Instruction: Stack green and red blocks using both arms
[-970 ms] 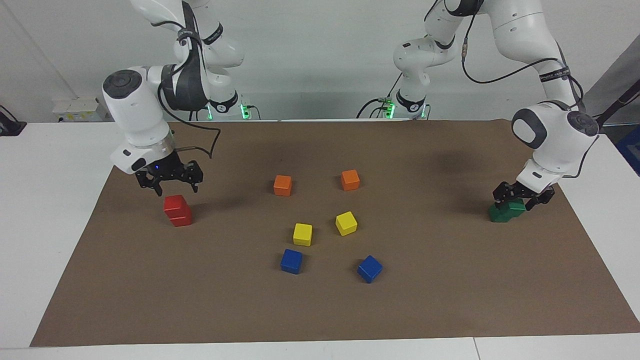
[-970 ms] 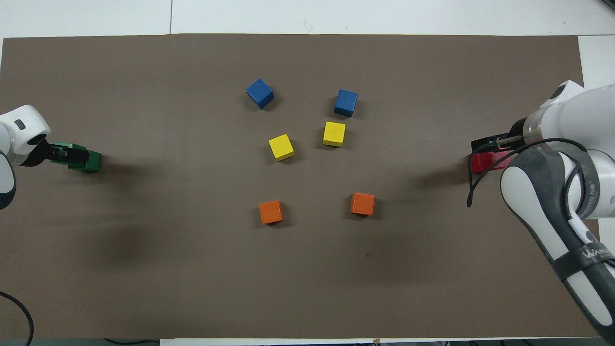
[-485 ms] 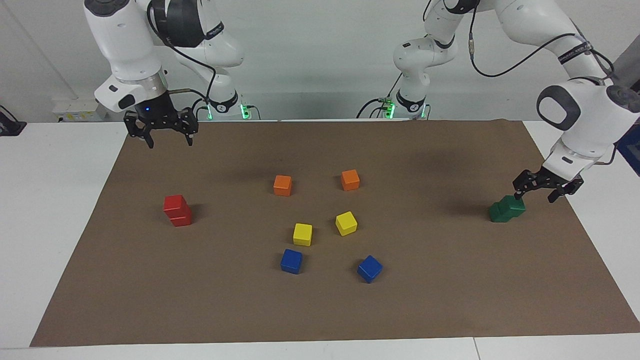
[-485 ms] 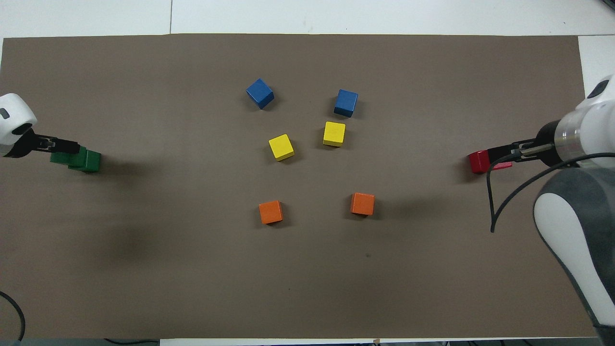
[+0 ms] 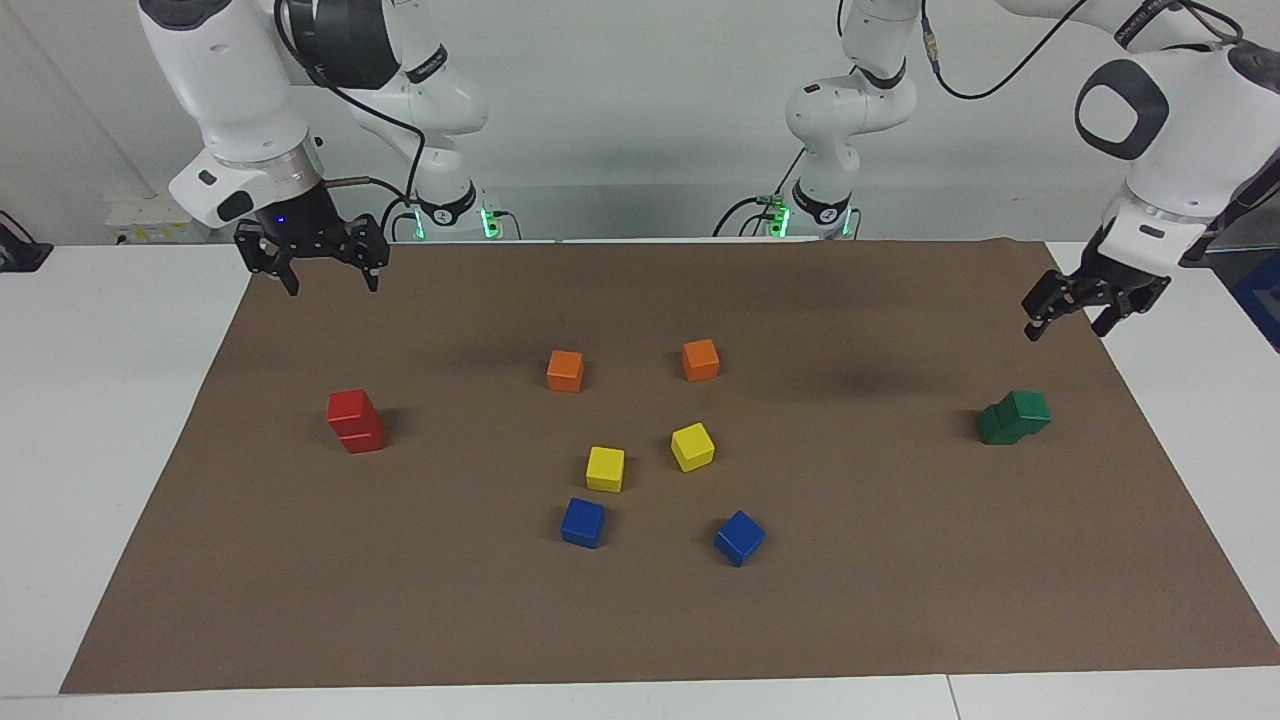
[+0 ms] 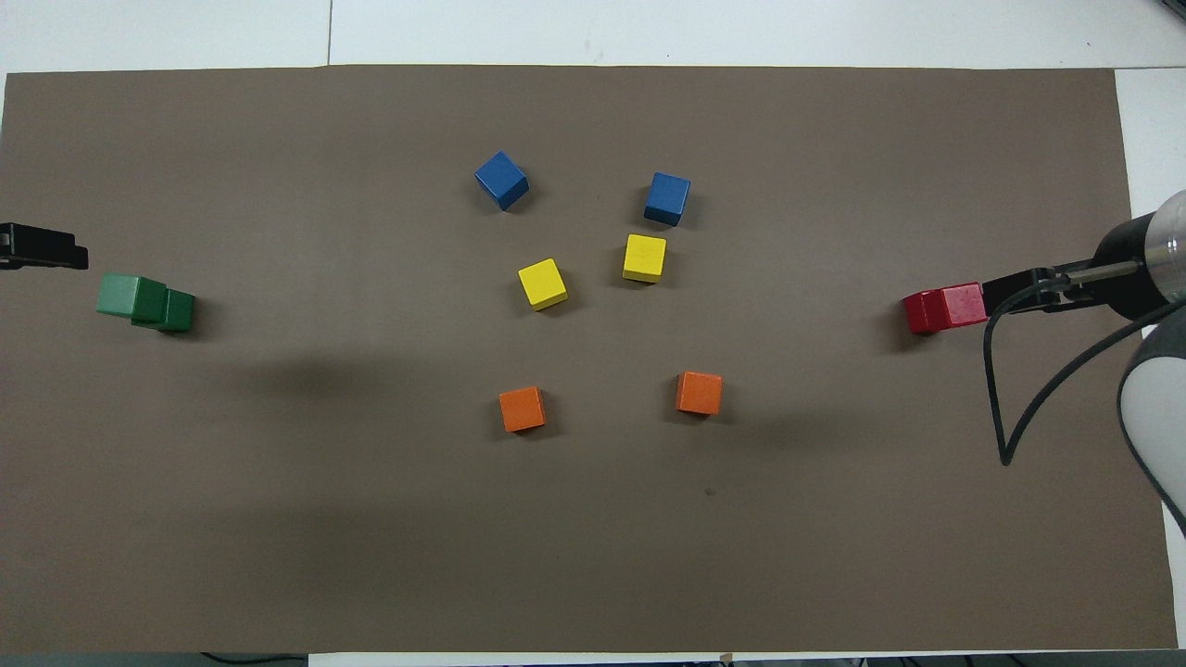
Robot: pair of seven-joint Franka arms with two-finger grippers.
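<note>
Two red blocks (image 5: 354, 421) (image 6: 945, 308) stand stacked one on the other toward the right arm's end of the brown mat. Toward the left arm's end, two green blocks (image 5: 1015, 417) (image 6: 144, 301) are stacked too, the upper one shifted sideways on the lower. My right gripper (image 5: 332, 285) (image 6: 1019, 292) hangs open and empty in the air over the mat's right-hand end, well above the red stack. High over the mat's edge, my left gripper (image 5: 1066, 330) (image 6: 42, 247) is open and empty above the green stack. Neither gripper touches a block.
In the middle of the mat (image 5: 900, 560) lie two orange cubes (image 5: 565, 370) (image 5: 700, 359), two yellow cubes (image 5: 605, 468) (image 5: 692, 446) and two blue cubes (image 5: 582, 522) (image 5: 739, 537). White tabletop (image 5: 100, 400) surrounds the mat.
Both grippers, open throughout, have risen from just above their stacks and drawn back. The red and green stacks have stayed in place.
</note>
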